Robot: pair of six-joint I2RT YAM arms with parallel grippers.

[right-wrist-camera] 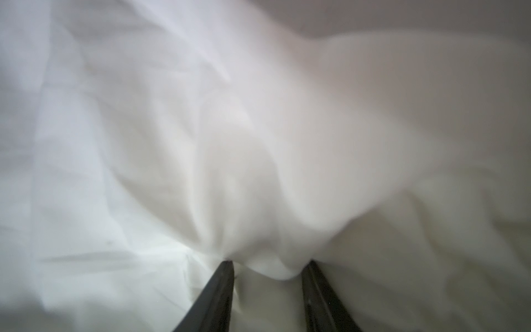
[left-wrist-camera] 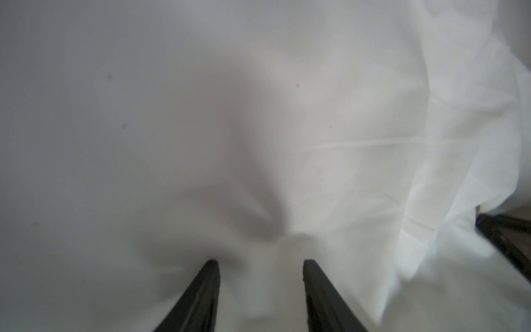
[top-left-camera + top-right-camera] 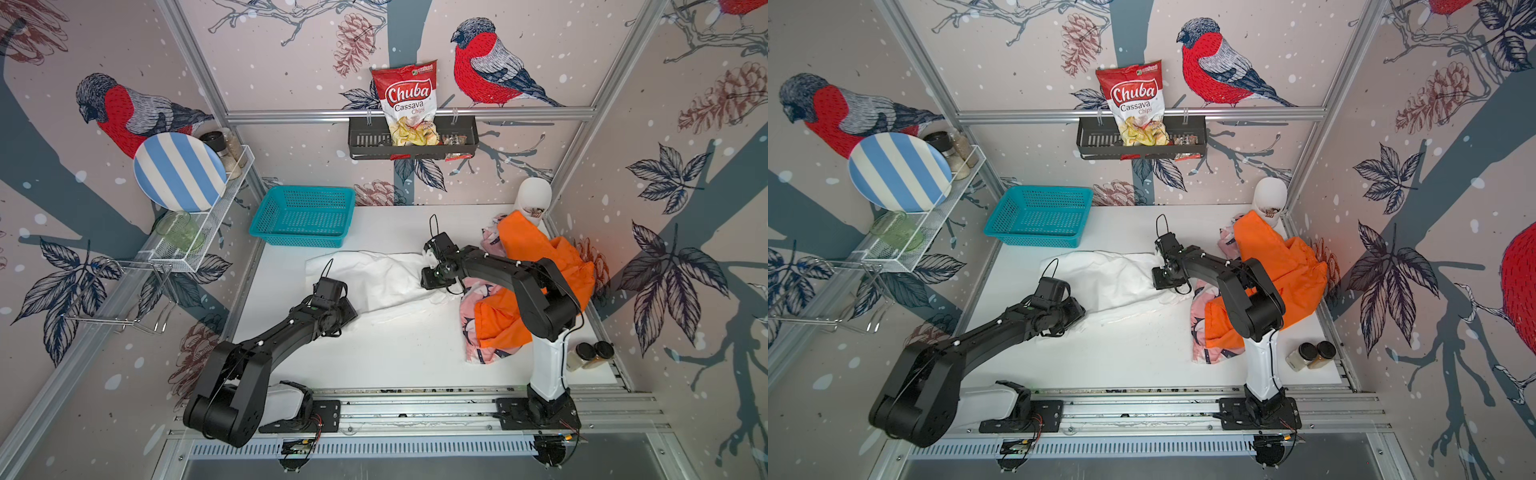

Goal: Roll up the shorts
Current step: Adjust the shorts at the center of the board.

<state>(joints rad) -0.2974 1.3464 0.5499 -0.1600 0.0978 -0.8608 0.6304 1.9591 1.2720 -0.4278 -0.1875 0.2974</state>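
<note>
**Work at both ends of the white shorts (image 3: 374, 278)**

They lie flat at the middle of the table (image 3: 395, 357); the right gripper (image 1: 268, 266) has its fingers half open around a bulging fold at their right end; the left gripper (image 2: 261, 264) has its fingers half spread astride puckered cloth at the near-left corner, grip unclear; the orange shorts (image 3: 536, 266) are heaped at the right.

Overhead pair; wrist cameras against shorts (image 2: 344, 129)
</note>
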